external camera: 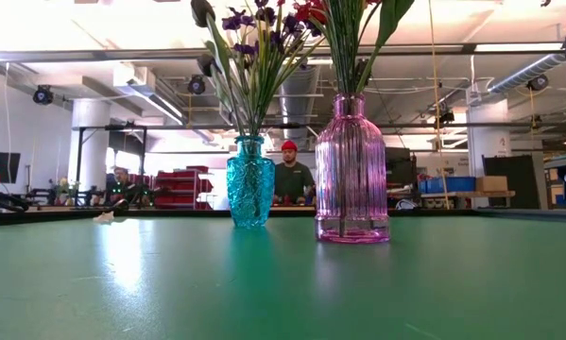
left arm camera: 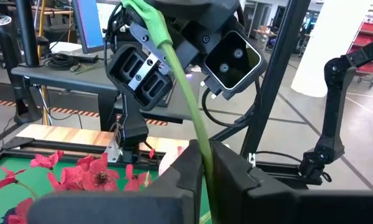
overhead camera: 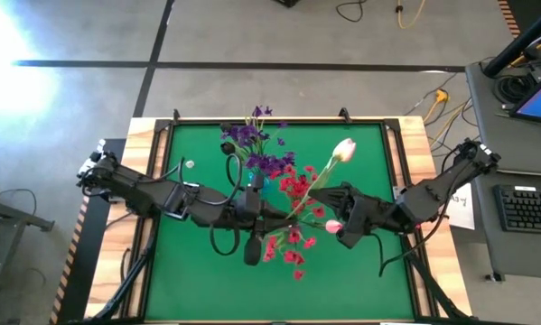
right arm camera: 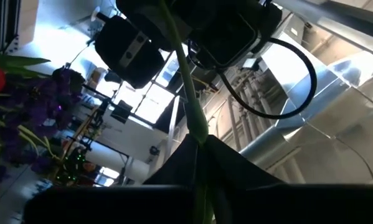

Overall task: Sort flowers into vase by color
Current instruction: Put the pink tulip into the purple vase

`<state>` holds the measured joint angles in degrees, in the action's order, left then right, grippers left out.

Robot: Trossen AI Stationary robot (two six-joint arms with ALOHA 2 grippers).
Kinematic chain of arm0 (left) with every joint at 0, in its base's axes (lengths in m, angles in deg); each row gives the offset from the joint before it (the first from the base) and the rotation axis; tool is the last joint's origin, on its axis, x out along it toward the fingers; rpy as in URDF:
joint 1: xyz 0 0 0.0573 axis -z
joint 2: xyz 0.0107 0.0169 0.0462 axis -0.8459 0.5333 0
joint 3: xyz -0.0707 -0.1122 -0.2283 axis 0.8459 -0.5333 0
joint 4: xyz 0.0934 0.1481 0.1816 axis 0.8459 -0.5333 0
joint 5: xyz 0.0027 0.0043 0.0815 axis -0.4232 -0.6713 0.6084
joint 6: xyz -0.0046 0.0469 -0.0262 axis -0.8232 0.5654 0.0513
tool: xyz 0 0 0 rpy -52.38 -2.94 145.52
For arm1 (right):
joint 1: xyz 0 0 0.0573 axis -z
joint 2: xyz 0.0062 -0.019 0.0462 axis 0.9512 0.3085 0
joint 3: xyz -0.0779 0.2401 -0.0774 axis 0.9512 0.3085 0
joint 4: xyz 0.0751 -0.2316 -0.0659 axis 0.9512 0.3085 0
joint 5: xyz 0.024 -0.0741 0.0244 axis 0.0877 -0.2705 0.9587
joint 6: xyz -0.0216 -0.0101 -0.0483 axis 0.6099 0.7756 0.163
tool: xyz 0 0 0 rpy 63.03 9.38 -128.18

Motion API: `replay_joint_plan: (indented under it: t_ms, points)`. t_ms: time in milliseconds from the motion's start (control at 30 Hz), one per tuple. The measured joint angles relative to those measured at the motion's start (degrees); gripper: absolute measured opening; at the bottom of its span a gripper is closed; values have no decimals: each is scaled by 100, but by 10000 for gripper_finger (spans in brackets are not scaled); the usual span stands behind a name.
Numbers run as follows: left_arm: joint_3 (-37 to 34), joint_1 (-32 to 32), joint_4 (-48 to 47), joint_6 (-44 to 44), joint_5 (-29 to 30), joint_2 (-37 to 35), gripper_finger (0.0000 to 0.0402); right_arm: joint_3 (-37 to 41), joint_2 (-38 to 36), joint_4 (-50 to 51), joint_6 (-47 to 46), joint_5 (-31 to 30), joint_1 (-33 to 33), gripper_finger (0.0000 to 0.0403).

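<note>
A white-pink tulip [overhead camera: 344,149] hangs above the table's middle. Its thin green stem [overhead camera: 317,187] slants toward the near left. My left gripper [overhead camera: 294,213] reaches in from the left and is shut on the stem's lower part. My right gripper [overhead camera: 330,192] reaches in from the right and is shut on the same stem, nearer the blossom. Purple flowers [overhead camera: 252,143] stand in a teal vase [external camera: 250,184]. Red flowers [overhead camera: 293,185] stand in a pink vase [external camera: 351,170]. A second pink bud [overhead camera: 333,226] shows beside my right arm. The low view shows neither gripper. My left gripper pinches the tulip's stem [left arm camera: 202,146] between its two fingers [left arm camera: 185,167], coming level from the table's left and lying across the stem. The stem rises from the fingers to the other gripper. Its lower end is hidden behind the fingers. My right gripper pinches the same stem [right arm camera: 195,123] between its two fingers [right arm camera: 226,155], closer to the blossom, coming from the table's right and across the stem. The left wrist view shows its fingers [left arm camera: 142,70] around the stem, which is lifted clear of the table.
The green mat [overhead camera: 198,280] has open room at the near left and right. A small white scrap [overhead camera: 190,164] lies at the far left. A desk with a keyboard [overhead camera: 527,208] stands beyond the right edge. A person [external camera: 290,175] sits far behind the table.
</note>
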<state>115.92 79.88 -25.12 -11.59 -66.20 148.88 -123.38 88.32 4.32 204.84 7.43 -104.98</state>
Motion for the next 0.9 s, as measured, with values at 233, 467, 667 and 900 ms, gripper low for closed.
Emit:
replay_joint_plan:
  t_ms: [233,467,667,900]
  points:
    - [0,-2,-2,-61,31,-2,2,-9,2,-19,-89,43,-2,87]
    - [0,-2,72,358,285,-4,1,-9,-59,5,-237,30,-2,173]
    - [0,2,278,843,508,-9,0,-9,-137,-71,-555,20,-6,208]
    - [-11,0,39,1000,1069,-9,0,-9,-245,-227,-541,4,-147,210]
